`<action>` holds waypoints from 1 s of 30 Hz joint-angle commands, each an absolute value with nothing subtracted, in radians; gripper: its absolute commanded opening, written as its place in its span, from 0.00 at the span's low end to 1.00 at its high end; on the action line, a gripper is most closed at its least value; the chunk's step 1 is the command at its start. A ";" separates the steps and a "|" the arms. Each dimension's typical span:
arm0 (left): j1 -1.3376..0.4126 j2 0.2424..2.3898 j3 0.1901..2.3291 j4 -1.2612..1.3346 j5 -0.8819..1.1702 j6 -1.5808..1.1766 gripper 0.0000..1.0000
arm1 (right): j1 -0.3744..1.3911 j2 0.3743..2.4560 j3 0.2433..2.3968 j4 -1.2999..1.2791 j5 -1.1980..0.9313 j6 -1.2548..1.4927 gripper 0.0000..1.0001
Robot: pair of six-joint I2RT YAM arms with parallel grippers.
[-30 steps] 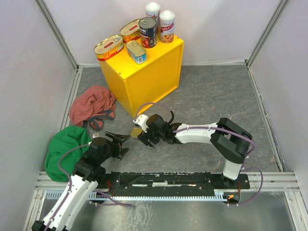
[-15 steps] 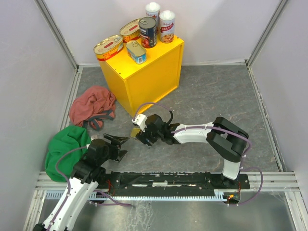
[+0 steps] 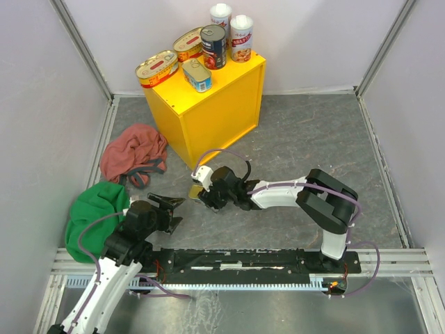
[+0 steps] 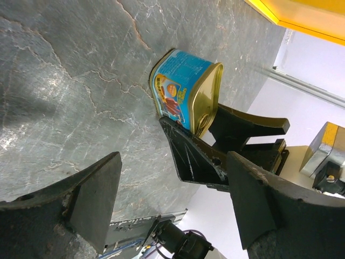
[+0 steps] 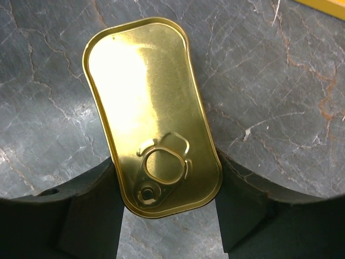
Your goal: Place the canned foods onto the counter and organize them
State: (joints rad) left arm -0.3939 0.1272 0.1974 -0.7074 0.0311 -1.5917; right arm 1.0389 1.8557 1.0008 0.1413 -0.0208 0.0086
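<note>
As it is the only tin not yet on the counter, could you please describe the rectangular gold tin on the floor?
The rectangular gold tin is a flat, round-cornered metal can with a shiny gold lid, an unpulled ring tab and a blue printed label round its sides. It lies lid up on the grey stone floor, in front of the yellow box. The right gripper straddles its ring end, a black finger close against each long side; actual contact cannot be confirmed.
</note>
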 commanded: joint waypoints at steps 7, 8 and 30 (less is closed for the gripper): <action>-0.389 0.055 0.177 -0.657 0.001 -1.676 0.84 | 1.042 1.668 0.944 0.164 -0.030 0.091 0.28; -0.390 0.053 0.173 -0.650 0.001 -1.677 0.84 | 1.043 1.645 0.942 0.154 -0.022 0.099 0.27; -0.390 0.332 0.267 -0.383 -0.062 -1.478 0.84 | 1.043 1.366 1.423 -0.398 0.158 0.103 0.21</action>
